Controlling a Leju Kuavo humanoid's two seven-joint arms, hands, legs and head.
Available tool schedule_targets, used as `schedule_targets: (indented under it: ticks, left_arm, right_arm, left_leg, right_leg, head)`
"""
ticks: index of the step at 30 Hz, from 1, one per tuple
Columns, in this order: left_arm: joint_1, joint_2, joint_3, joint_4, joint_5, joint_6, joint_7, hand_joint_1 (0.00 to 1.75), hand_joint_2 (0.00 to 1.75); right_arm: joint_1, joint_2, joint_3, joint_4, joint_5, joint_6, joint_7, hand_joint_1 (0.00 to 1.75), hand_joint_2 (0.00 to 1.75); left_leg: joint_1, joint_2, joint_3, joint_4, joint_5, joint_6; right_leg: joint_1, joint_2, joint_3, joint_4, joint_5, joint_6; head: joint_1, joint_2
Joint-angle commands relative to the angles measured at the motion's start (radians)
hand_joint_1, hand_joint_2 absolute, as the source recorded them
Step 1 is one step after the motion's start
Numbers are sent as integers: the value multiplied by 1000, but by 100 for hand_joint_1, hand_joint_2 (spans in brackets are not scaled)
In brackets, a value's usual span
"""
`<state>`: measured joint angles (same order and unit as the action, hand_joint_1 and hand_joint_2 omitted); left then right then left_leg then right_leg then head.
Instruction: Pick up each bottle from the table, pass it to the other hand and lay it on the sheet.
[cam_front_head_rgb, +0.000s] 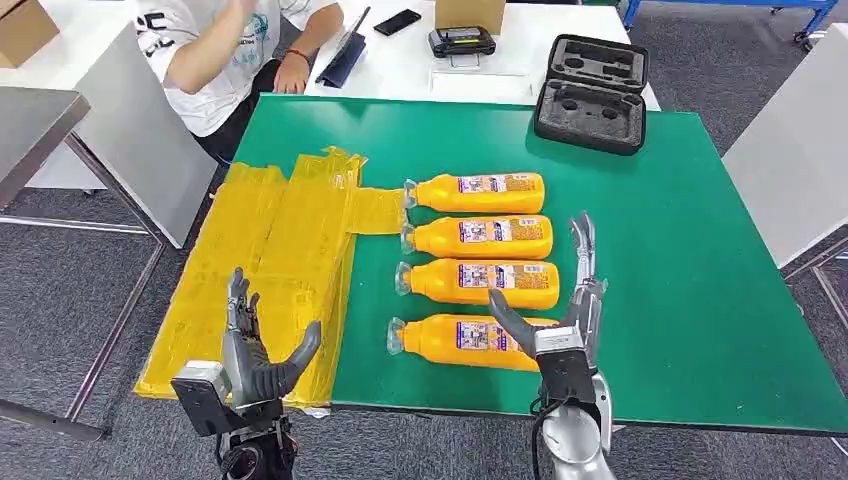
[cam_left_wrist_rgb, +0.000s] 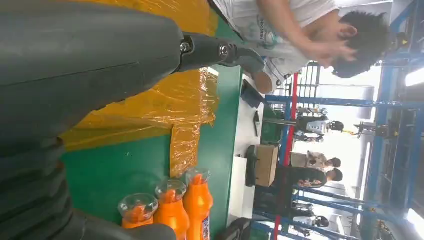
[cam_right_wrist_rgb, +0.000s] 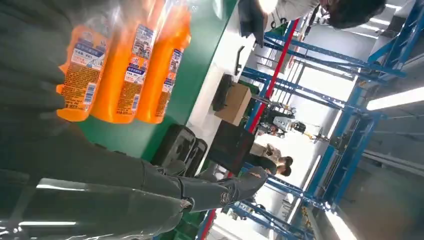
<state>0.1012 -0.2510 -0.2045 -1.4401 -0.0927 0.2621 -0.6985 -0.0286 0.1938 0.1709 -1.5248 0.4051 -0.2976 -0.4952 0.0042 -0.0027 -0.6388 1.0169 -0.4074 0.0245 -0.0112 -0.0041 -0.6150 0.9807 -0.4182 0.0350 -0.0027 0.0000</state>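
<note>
Four orange bottles (cam_front_head_rgb: 475, 268) lie in a column on the green table (cam_front_head_rgb: 700, 300), none yet on the yellow sheet (cam_front_head_rgb: 280, 260) at nine o'clock.
The right hand (cam_front_head_rgb: 560, 320) hovers, fingers apart, over the nearest bottle (cam_front_head_rgb: 465, 340); the left hand (cam_front_head_rgb: 255, 355) waits, fingers spread and empty. The bottles likely feel stiff, slick and moderately heavy: grip mid-body. The near table edge is close; room lies toward three o'clock.

Grey carpet floor (cam_front_head_rgb: 60, 300), white tables (cam_front_head_rgb: 400, 60), blue steel racking (cam_right_wrist_rgb: 350, 65)
</note>
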Motion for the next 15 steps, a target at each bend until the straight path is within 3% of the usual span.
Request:
schedule_targets:
  ticks: [1,6,7,9,10,15]
  left_arm:
    - [-12,16,2,43,-1,8,0,0,175]
    - [-14,12,17,46,-16,0,0,0,175]
    - [-13,8,24,41,-16,2,1,0,175]
    - [-16,5,26,38,-16,3,1,0,175]
    - [-6,0,36,20,-19,15,3,0,175]
    - [18,5,42,-4,-17,11,8,0,175]
  right_arm:
    - [-25,-29,5,55,197,-15,173,0,175]
    - [2,-101,94,-12,628,206,498,0,175]
    - [-10,-104,107,-10,718,207,565,0,175]
    - [-22,-99,111,-4,724,209,571,0,175]
    - [-42,-117,135,4,828,230,642,0,175]
    - [-66,-188,177,25,875,268,674,0,175]
  left_leg:
    - [0,1,6,-1,-2,-1]
    - [0,0,7,-2,-2,-1]
    - [0,0,5,-1,-2,-1]
    - [0,1,7,-1,-3,-1]
    - [0,1,9,-1,-4,-1]
    - [0,1,3,-1,-1,0]
  right_leg:
    - [0,1,6,-1,-1,-1]
    - [0,1,7,-2,-2,-1]
    - [0,0,6,-1,-2,-1]
    - [0,1,7,-1,-2,-1]
    - [0,1,9,-1,-3,-2]
    - [0,1,3,-1,0,-1]
  head:
    - [0,0]
    - [0,0]
    - [0,0]
    - [0,0]
    - [0,0]
    - [0,0]
